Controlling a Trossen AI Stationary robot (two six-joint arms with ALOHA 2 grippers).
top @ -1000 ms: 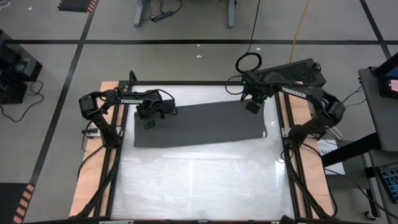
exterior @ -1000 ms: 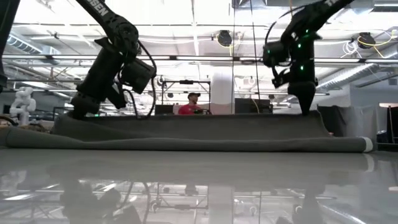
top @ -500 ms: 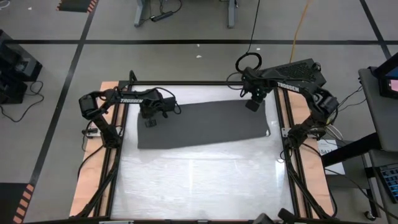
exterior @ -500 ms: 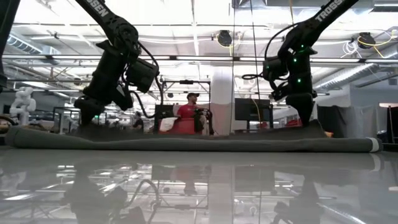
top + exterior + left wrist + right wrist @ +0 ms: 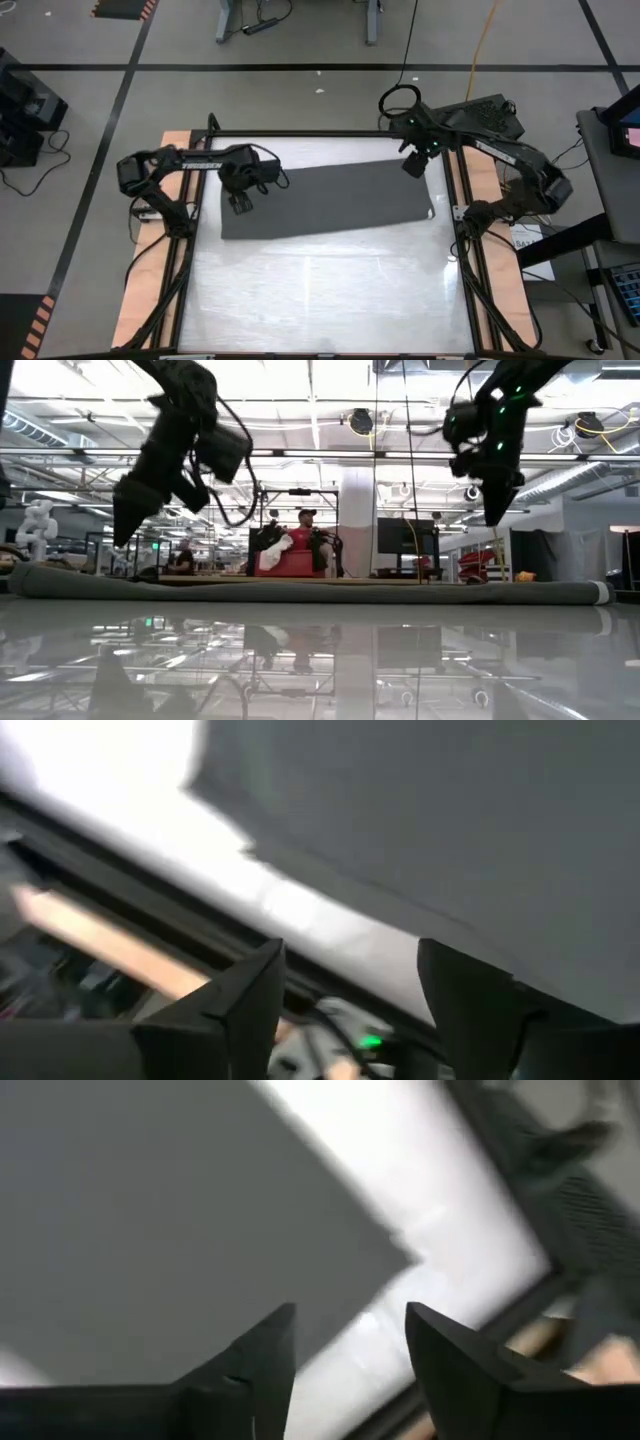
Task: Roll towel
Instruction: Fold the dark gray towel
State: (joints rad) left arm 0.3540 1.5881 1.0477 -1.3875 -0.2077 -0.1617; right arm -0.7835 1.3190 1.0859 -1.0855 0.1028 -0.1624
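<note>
We see the towel (image 5: 325,198) lying flat and unrolled across the far half of the white table (image 5: 320,290). Our left hand (image 5: 240,204) hangs above its left end, fingers spread and empty; our right hand (image 5: 412,168) hangs above its far right corner, likewise spread, holding nothing

Brightly lit from ceiling fixtures (image 5: 360,422) glowing in the upper half of the low view. Mirror-like glare and reflections across the white table (image 5: 320,660). Washed-out white patch at upper left of the left wrist view. Heavy motion blur in both wrist views.
</note>
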